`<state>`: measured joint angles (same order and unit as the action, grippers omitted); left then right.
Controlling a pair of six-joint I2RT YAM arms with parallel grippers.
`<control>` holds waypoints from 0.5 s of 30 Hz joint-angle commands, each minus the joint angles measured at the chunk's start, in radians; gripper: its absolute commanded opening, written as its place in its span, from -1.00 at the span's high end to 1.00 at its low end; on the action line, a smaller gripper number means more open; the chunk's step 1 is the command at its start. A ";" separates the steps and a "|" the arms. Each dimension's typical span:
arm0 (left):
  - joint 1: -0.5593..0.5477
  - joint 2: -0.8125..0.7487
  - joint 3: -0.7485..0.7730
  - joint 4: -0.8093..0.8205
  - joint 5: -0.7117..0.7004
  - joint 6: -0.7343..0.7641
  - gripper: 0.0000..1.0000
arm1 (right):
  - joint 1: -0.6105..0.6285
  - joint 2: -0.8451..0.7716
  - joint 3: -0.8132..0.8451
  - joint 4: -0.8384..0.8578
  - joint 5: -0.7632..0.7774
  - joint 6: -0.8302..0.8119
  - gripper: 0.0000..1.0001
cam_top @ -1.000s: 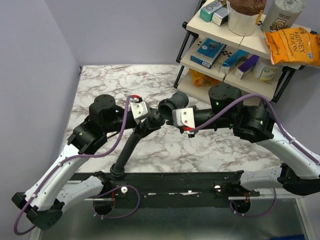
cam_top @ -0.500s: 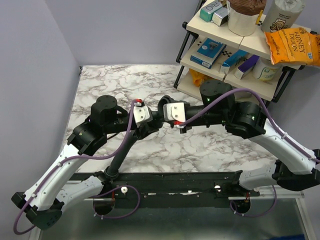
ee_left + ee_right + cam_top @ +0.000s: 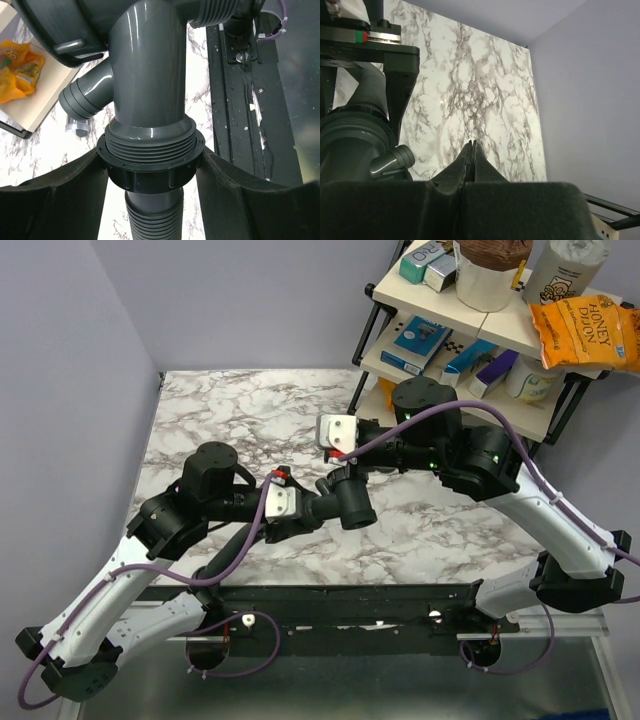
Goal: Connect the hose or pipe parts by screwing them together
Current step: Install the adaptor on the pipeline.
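left side first: the left arm reaches in from lower left of the top view. its left gripper (image 3: 300, 506) is pinching the collar nut (image 3: 150, 172), one finger on each side, seen close in the wrist cam. the hose (image 3: 152, 220) drops out under the nut, toward lower left in the top view. why hold there? prob. so the nut is what gets held or turned while the rest hangs free.

centre now: the y fitting (image 3: 350, 502) sits right on the end of that nut, lifted off the table (image 3: 230, 410), mid-frame. its side branch (image 3: 85, 97) sticks out to the left in the wrist cam. a few threads show above the nut, so i'd call the joint started but not run home. can't tell how tight.

just right and above: the right gripper (image 3: 472, 146) has fingers pressed together, nothing between them. it sits near the fitting but apart from it, and its cam sees the fitting at lower left w/ marble beyond. so the fitting hangs on the threads alone, and a loose start could cross-thread or drop off.

far right, upper corner: shelf (image 3: 440, 310) w/ boxes and an orange snack bag (image 3: 585, 332), close behind the right arm, so little room to swing back. bottom of frame: black rail (image 3: 400, 592), below the work and out of the way.
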<state>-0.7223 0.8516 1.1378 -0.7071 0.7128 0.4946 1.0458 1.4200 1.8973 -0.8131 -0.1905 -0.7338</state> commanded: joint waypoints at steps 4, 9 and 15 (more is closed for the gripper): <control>-0.006 -0.029 0.033 0.064 0.008 0.004 1.00 | -0.012 -0.073 -0.056 -0.035 -0.023 0.024 0.99; -0.006 -0.029 0.036 0.093 -0.022 -0.010 1.00 | -0.012 -0.137 -0.130 -0.034 -0.070 0.043 0.99; -0.006 -0.025 0.037 0.090 -0.012 -0.019 1.00 | -0.013 -0.171 -0.161 -0.028 -0.081 0.053 0.99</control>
<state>-0.7273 0.8375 1.1378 -0.6865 0.7109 0.4862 1.0321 1.2629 1.7615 -0.8146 -0.2306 -0.7067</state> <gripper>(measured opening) 0.705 0.009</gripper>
